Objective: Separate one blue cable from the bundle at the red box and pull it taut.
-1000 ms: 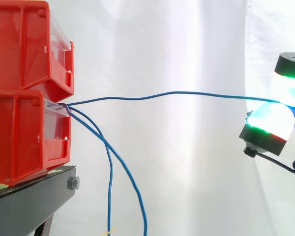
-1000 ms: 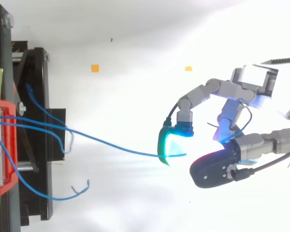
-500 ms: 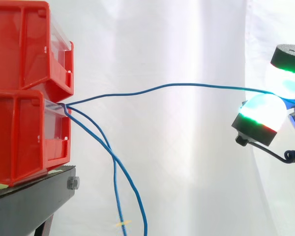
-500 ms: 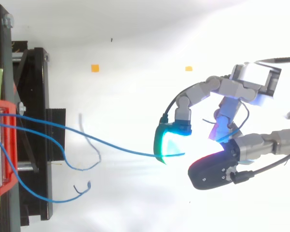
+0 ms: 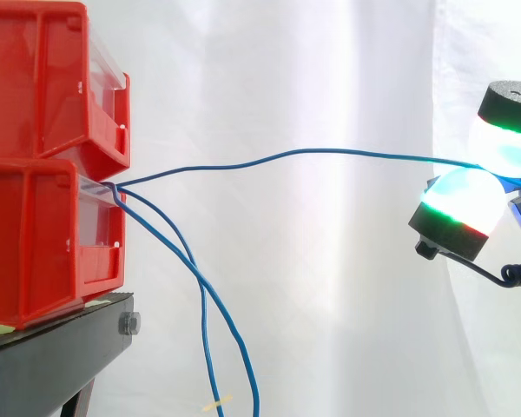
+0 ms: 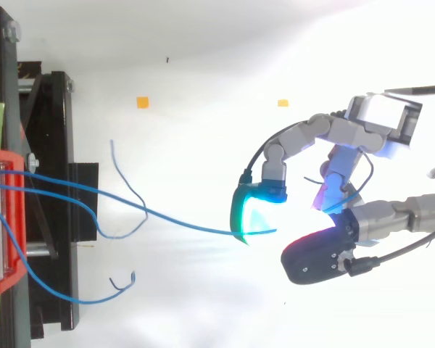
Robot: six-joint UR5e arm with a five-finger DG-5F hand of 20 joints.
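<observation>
Fingertips (image 5: 464, 201) of the hand (image 6: 373, 127) pinched one blue cable (image 5: 330, 150), which ran leftward in the side view, in a shallow arch, to the lower red box (image 5: 43, 234). Tautening likely meant pulling directly away from it.

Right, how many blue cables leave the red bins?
3. The held cable runs to the hand; a second cable and third cable hang from the lower red bin. Others may hide inside.
</observation>
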